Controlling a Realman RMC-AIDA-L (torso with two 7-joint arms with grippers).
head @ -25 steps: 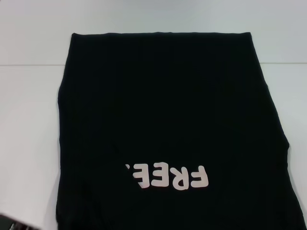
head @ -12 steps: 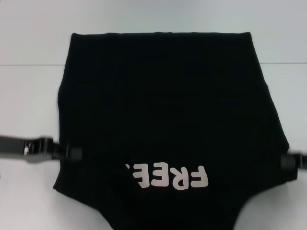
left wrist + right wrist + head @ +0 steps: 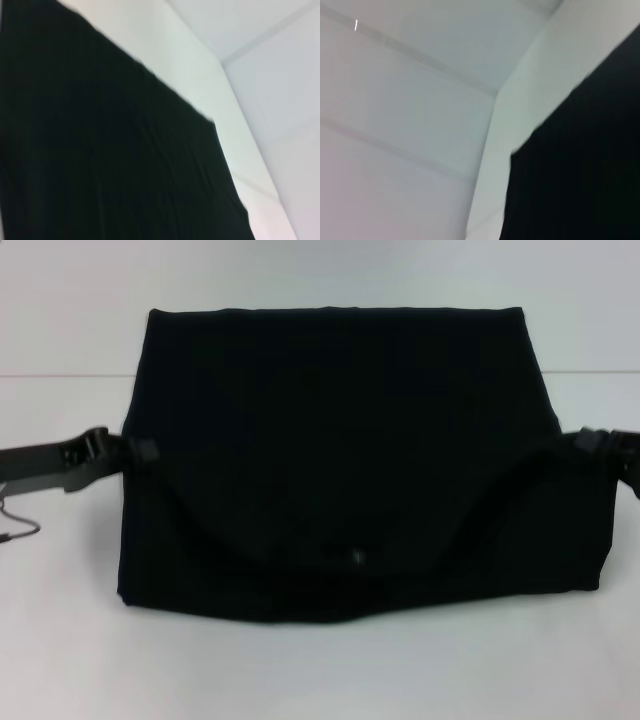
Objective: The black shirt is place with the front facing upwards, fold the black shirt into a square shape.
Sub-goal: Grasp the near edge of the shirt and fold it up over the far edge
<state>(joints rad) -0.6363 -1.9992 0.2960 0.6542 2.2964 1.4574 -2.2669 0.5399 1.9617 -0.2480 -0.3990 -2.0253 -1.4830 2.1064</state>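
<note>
Black shirt [image 3: 340, 450] lies on the white table [image 3: 300, 670], near edge lifted. Left gripper [image 3: 140, 452] pinches it at 9 o'clock, right gripper [image 3: 580, 443] at 3 o'clock.

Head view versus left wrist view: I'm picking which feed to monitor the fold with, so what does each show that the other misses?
Only the head view shows both arms: the left gripper and the right gripper at opposite side edges of the black shirt, with its near part lifted and doubled toward the far hem. The left wrist view adds only a close look at one shirt edge. Both show black cloth on the white table.
</note>
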